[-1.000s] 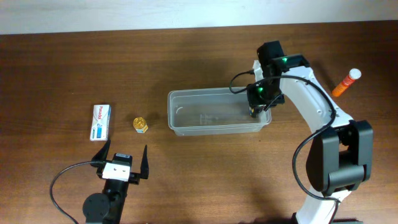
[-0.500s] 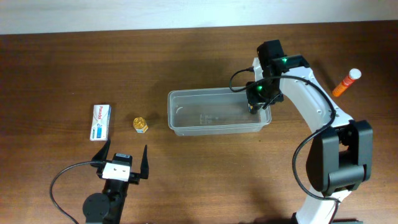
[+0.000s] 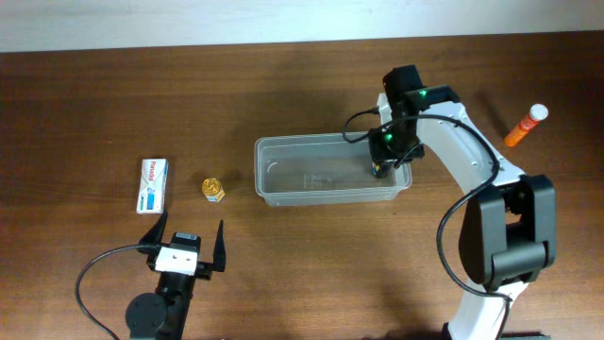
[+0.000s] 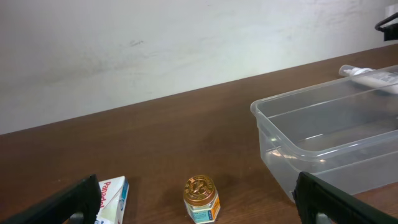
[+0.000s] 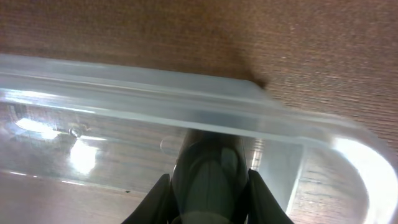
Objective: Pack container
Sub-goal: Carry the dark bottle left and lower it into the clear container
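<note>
Right wrist: right gripper (image 5: 208, 202) clamps a grey cylinder (image 5: 208, 165) inside the container (image 5: 155, 99).
Held low — for gentle release, probably; left gripper (image 3: 192, 225) gapes.

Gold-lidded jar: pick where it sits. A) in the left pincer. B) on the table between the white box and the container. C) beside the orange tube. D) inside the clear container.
B: the gold-lidded jar stands on the table, with the white box on one side and the container on the other.
</note>
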Robot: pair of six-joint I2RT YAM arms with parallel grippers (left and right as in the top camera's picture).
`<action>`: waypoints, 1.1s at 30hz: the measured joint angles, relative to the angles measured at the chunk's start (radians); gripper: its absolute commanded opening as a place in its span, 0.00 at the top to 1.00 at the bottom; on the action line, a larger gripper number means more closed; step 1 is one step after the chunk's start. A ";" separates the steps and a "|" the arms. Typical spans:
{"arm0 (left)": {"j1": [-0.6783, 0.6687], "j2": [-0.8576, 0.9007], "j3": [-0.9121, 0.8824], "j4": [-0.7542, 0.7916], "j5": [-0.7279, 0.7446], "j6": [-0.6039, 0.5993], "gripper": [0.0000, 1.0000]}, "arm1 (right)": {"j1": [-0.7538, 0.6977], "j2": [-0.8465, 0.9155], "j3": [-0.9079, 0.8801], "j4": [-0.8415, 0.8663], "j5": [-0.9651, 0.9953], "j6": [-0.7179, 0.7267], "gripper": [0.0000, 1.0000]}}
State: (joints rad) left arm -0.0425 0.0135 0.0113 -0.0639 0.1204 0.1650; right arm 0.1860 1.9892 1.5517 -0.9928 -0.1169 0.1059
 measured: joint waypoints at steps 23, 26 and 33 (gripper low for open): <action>0.000 0.000 0.000 0.000 0.000 0.000 0.01 | 0.001 0.001 0.000 0.022 0.001 0.000 0.71; 0.000 0.000 0.000 0.000 0.000 0.000 0.01 | 0.001 0.001 0.000 0.022 0.014 -0.001 0.71; 0.000 0.000 0.000 0.000 0.000 0.000 0.01 | 0.003 0.001 0.000 0.025 0.027 0.000 0.60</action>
State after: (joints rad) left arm -0.0425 0.0135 0.0113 -0.0639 0.1204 0.1650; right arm 0.1886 1.9900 1.5517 -0.9680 -0.0895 0.1059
